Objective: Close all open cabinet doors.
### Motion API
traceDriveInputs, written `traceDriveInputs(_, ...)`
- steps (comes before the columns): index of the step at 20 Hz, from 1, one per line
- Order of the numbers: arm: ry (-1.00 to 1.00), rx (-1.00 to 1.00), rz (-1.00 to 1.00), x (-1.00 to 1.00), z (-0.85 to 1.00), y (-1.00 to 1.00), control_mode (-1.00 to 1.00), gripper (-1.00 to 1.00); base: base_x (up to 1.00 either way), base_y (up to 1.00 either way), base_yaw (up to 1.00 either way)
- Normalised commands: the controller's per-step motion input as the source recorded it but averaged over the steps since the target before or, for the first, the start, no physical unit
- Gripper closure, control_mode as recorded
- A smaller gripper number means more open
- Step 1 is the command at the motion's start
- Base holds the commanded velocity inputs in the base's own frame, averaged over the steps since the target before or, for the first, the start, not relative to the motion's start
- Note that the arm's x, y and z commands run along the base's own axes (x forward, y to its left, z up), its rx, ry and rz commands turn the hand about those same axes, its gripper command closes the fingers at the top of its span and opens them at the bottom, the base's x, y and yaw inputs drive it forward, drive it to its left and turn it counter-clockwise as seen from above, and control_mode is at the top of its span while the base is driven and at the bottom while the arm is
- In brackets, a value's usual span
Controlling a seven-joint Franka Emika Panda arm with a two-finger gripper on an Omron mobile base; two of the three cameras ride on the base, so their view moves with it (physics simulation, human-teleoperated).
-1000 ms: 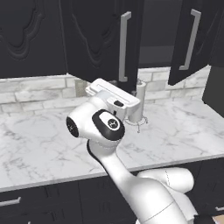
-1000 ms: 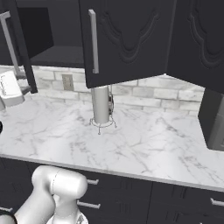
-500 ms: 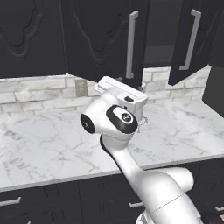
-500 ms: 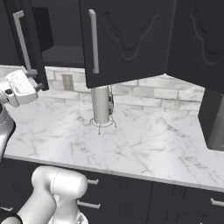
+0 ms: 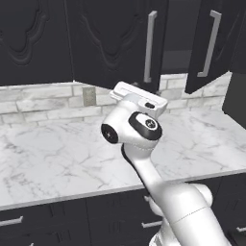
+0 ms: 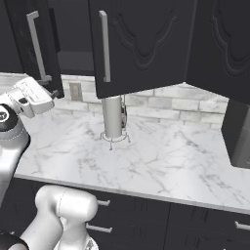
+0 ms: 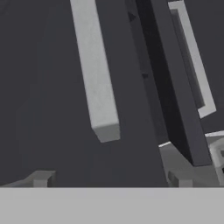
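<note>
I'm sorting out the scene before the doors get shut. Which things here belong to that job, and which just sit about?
Job: left open door; right open door; fingers, open.
Sitting about: paper towel holder; wall outlet; counter.

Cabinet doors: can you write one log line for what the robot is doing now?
phase: pushing left door shut | cabinet doors: two ajar | claw: open, facing silver handle, in contact with left door | held: nothing
</note>
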Motion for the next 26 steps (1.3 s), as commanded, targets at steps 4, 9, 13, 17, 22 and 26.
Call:
traceDriveInputs(4,0.0,0.0,0.01,0.38,0.0,0.0,-1.0,-1.0,0.0,0.0,0.0)
traceDriveInputs(9,0.0,0.0,0.05,0.44,0.0,0.0,-1.0,-1.0,0.0,0.0,0.0)
traceDriveInputs(13,0.0,0.0,0.1,0.53,0.0,0.0,-1.0,-1.0,0.0,0.0,0.0)
traceDriveInputs(17,0.0,0.0,0.12,0.46,0.0,-0.04,-1.0,-1.0,0.0,0.0,0.0)
traceDriveInputs(22,0.0,0.0,0.14,0.37,0.0,-0.08,-1.0,-1.0,0.0,0.0,0.0)
traceDriveInputs(26,0.01,0.0,0.15,0.3,0.0,-0.07,-1.0,-1.0,0.0,0.0,0.0)
